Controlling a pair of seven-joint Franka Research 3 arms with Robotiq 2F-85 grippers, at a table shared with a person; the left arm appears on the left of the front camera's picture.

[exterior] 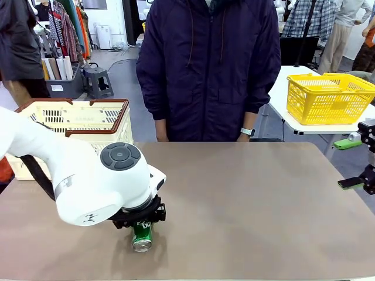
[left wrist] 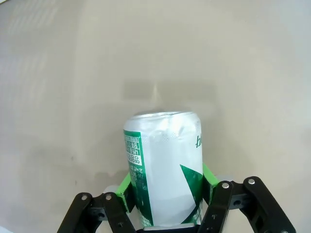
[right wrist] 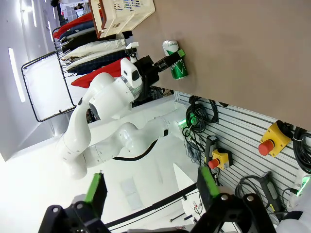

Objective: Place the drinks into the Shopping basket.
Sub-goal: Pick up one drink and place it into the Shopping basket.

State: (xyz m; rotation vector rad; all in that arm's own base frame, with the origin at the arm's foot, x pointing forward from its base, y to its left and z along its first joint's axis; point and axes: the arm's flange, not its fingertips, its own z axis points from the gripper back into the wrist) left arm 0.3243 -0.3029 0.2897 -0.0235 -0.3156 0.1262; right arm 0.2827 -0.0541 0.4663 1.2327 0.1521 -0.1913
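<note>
White arm [exterior: 88, 181], black green-padded claw [left wrist: 165, 187]

Left gripper [exterior: 140, 215] partly hidden under its own white wrist in front view, fingers not clearly discernible there; green can [exterior: 142, 235] half covered, only near silver end and some green showing. In left wrist view, can [left wrist: 165, 167] base cut off by bottom edge, small print on label too blurred to read. Shopping basket [exterior: 99, 120] partly blocked by left arm in front; right gripper [exterior: 358, 182] cropped at right edge; yellow basket [exterior: 328, 98] also clipped there.
</note>
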